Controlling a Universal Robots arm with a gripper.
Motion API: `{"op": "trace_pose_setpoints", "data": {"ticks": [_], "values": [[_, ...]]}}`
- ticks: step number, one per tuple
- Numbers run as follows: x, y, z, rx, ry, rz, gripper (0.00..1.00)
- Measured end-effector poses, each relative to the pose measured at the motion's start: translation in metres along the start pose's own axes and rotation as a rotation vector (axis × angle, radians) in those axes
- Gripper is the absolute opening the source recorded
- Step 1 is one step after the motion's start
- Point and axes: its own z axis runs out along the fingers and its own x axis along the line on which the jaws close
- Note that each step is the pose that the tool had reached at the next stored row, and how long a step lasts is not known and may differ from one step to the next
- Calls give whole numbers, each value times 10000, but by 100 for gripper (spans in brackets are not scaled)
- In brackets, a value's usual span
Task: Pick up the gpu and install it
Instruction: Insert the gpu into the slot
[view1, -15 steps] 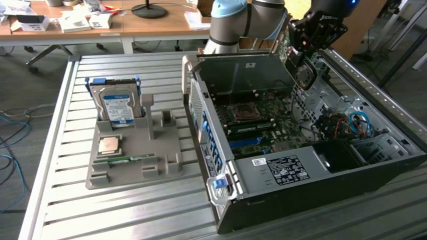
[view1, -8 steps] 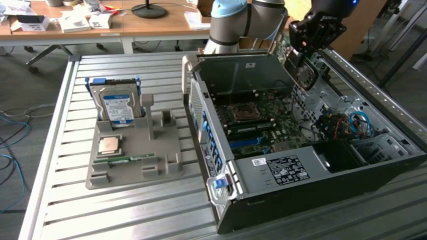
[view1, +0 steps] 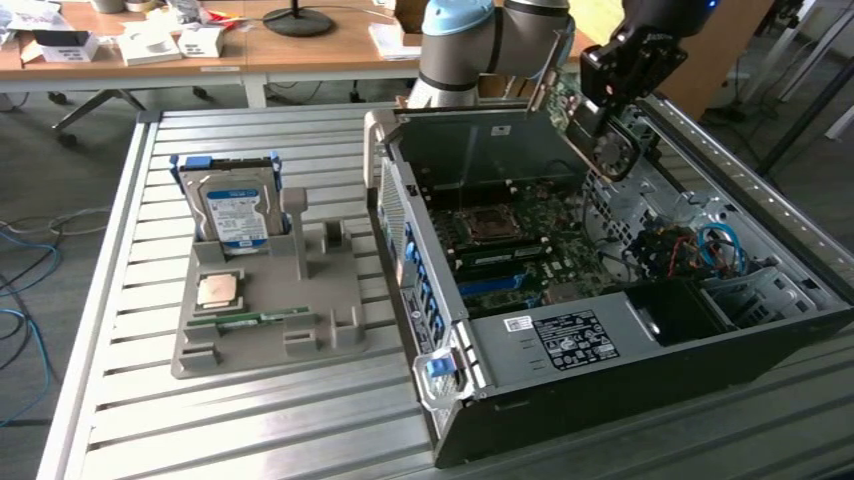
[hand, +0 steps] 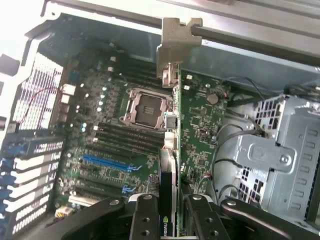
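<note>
Edgewise, claw (hand: 170, 216) grips gpu (hand: 168, 170) over open case (hand: 250, 60).

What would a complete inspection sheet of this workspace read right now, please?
Surface: slatted metal table carrying a grey fixture tray and an open computer case.
Job's things: gpu held edge-on over the motherboard, not yet in a slot.
Clutter: hard drive upright in the tray; processor chip and memory stick lying flat on it.
Grippers: gripper shut on the gpu, above the open case.
Cables: red and blue leads inside the case; blue cables on the floor at the exterior view's left.
Surroundings: wooden desk behind, with boxes and a lamp base.
</note>
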Motion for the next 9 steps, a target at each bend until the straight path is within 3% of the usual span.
{"op": "trace_pose_setpoints", "data": {"ticks": [9], "values": [[0, -1, 6, 34, 112, -1096, 26]]}}
